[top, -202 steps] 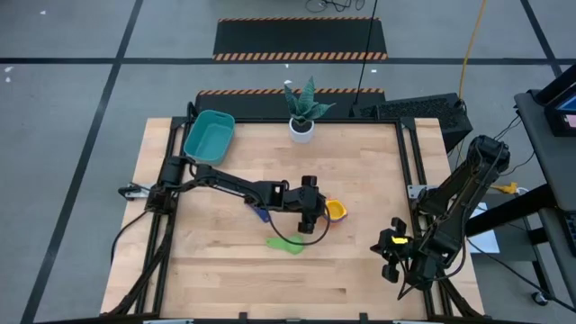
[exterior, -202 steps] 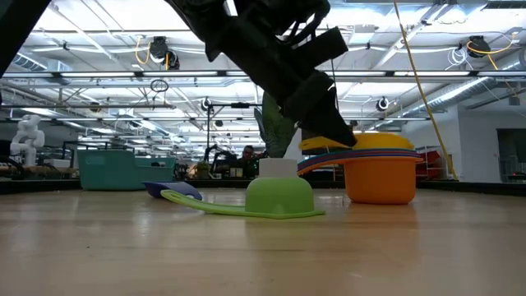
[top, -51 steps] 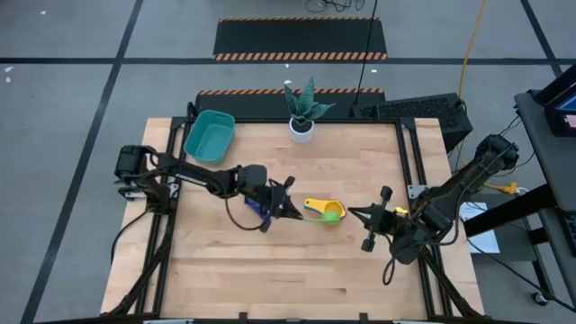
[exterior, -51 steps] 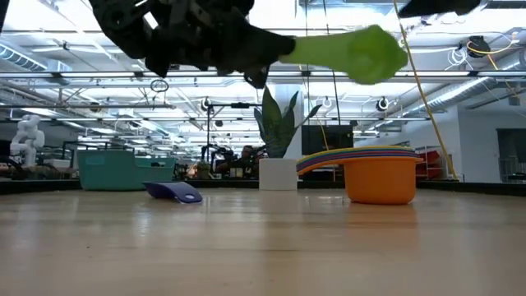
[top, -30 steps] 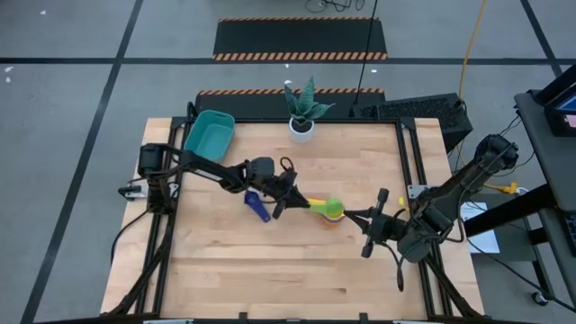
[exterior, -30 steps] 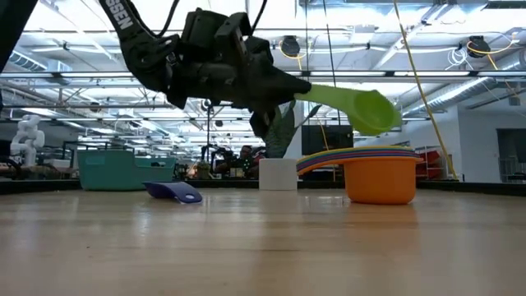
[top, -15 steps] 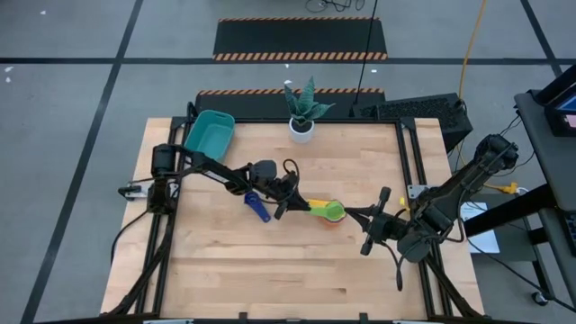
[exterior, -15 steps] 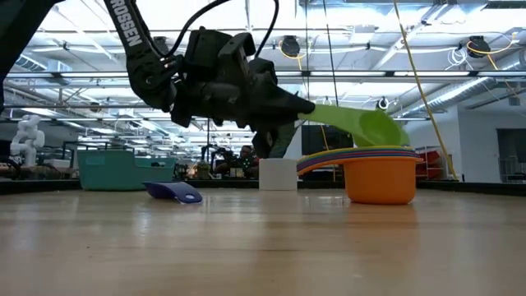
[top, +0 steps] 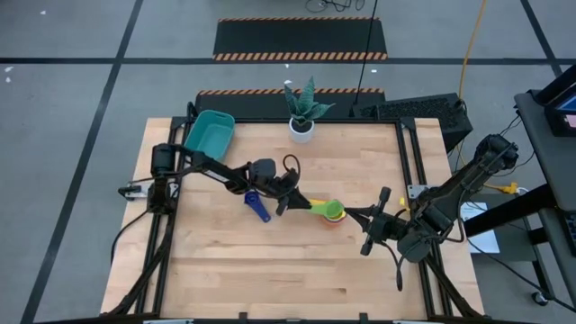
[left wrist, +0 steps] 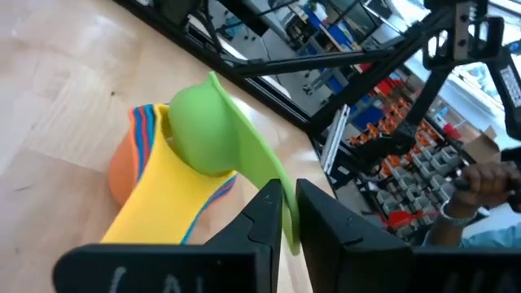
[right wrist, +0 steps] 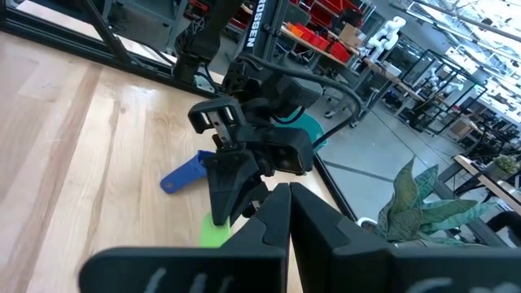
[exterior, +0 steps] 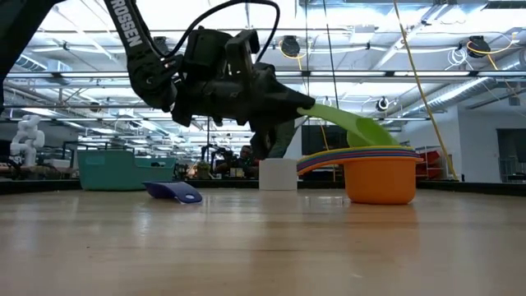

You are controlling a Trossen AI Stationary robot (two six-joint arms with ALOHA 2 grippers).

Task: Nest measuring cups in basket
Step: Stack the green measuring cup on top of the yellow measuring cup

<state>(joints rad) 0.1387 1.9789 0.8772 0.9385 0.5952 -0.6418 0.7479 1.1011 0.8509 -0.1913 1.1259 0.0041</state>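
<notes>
Green plastic is the item in play: the green measuring cup (exterior: 362,131) has come down since a second ago, and its bowl now sits in the top of the nested stack (exterior: 380,174), where before it hung clear above. The left gripper (top: 290,200) has narrow fingers on the cup's handle; the left wrist view shows them a slit apart with the green handle edge between, so release has yet to start. That would leave the dark blue cup (top: 259,210) on the wood as the last loose piece. The right gripper (top: 367,227) waits closed just right of the stack. The left wrist view shows the yellow cup (left wrist: 171,207) under the green bowl. Farthest off, at the table's back left corner, the teal basket (top: 209,136) holds no cups.
</notes>
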